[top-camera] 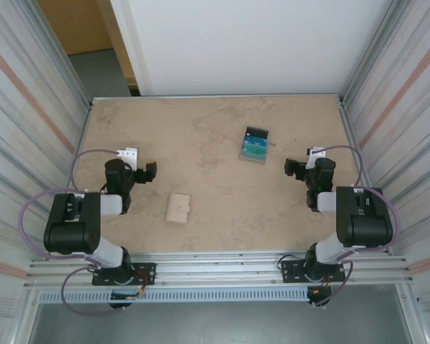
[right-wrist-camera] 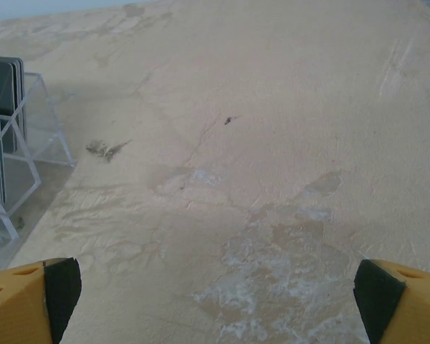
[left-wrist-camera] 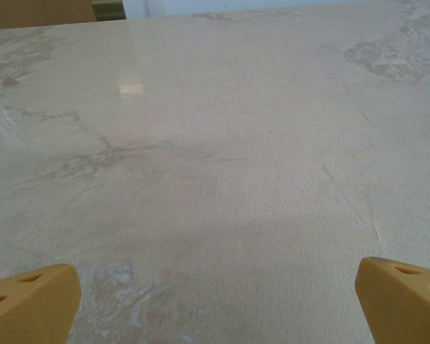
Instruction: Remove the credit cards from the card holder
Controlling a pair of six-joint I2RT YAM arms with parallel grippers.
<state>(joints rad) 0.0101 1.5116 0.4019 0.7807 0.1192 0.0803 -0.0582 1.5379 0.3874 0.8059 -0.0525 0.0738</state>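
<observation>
A small beige wallet lies folded shut on the table between the two arms, nearer the left one. The credit cards are visible in a clear box. My left gripper [top-camera: 147,173] hovers a short way behind and to the left of the wallet, open and empty. In the left wrist view the left gripper [left-wrist-camera: 215,304] has its orange fingertips [left-wrist-camera: 29,301] wide apart over bare table. My right gripper [top-camera: 294,169] is open and empty at the right side. The right wrist view shows the right gripper [right-wrist-camera: 215,297] spread over bare tabletop.
A clear box [top-camera: 255,145] with dark and blue-green contents stands behind centre-right, just left of the right gripper; its clear wall [right-wrist-camera: 36,122] sits at the left edge of the right wrist view. Ribbed metal walls [top-camera: 29,107] enclose the beige table [top-camera: 222,193] on both sides.
</observation>
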